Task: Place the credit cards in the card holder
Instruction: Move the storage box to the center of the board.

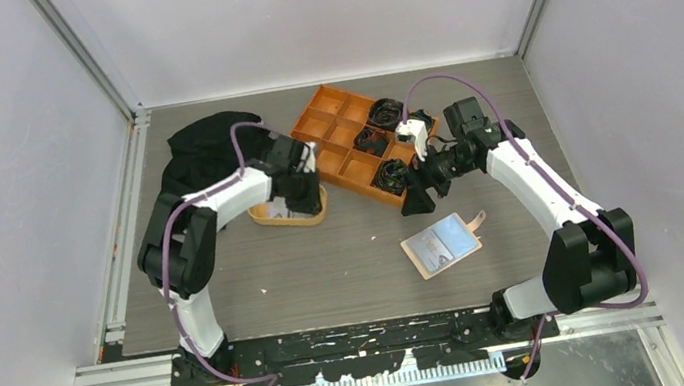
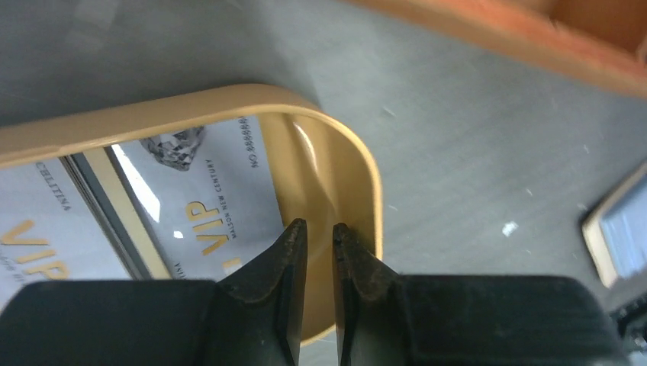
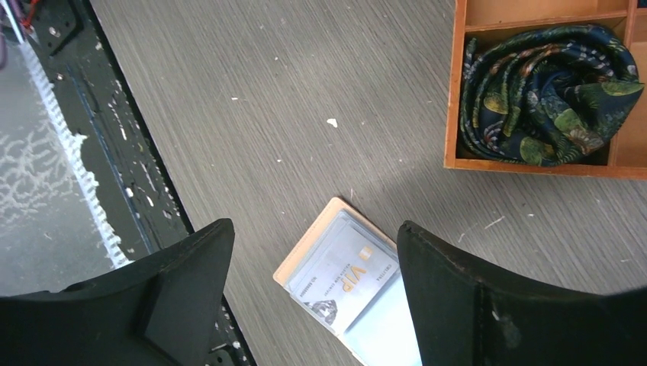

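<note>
The tan card holder (image 1: 439, 246) lies open on the table right of centre. It holds a white VIP card (image 3: 347, 278) behind a clear window, with a light blue card (image 3: 385, 328) beside it. My right gripper (image 3: 316, 224) hangs open above the holder's edge (image 3: 305, 263), with nothing between its fingers. Two more white VIP credit cards (image 2: 206, 183) lie flat in the oval dish (image 2: 229, 95). My left gripper (image 2: 319, 226) reaches into the dish's right end, beside the cards. Its jaws are drawn almost together, and only the dish shows through the thin slit.
The orange divided tray (image 1: 335, 133) stands at the back, with rolled dark scarves (image 3: 549, 91) in some compartments. A black cloth (image 1: 200, 147) lies at the back left, behind the left arm. The oval dish (image 1: 291, 215) sits just left of the tray's near corner.
</note>
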{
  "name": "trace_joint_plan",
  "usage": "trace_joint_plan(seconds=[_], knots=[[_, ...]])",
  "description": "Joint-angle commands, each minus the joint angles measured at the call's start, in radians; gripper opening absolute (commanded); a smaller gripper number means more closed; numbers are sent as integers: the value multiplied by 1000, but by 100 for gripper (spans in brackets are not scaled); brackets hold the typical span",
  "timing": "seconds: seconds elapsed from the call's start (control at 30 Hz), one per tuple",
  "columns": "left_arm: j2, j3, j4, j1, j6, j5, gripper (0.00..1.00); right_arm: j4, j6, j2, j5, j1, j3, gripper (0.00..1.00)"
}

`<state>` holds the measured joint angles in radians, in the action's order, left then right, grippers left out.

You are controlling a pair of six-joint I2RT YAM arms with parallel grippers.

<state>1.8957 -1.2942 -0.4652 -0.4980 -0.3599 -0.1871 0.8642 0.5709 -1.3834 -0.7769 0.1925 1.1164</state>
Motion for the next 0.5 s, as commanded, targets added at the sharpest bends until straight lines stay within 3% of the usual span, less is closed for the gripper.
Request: trace_joint_plan(seconds=[0.0, 0.27, 0.47], knots=[[-86, 107, 198, -143, -150, -119, 20, -62, -83, -8, -74, 0, -6, 83], [-43, 103, 428, -324, -335, -84, 24, -130, -231, -6, -22, 0, -7, 81], [-218, 133, 471, -356, -300, -42, 30, -179, -275, 54, -5, -12, -31, 82]])
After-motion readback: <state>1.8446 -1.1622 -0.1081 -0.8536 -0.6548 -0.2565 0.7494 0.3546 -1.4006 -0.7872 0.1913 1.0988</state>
